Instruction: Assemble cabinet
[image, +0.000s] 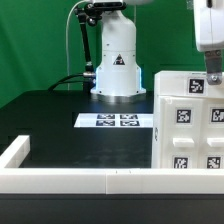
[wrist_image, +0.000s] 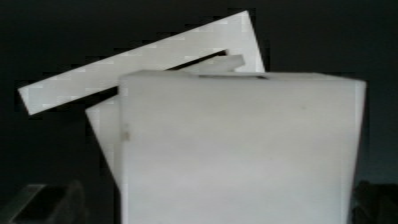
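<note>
Noted cabinet (image: 190, 125) upright on black surface (image: 60, 125) at exterior view's three o'clock, tags facing camera. Observed gripper (image: 212, 74) at its top edge; wide open. Marker board (image: 117, 121) flat nearby.

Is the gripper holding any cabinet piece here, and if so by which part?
No. The gripper sits at the cabinet's top edge, but its fingertips are not visibly closed on it.
</note>
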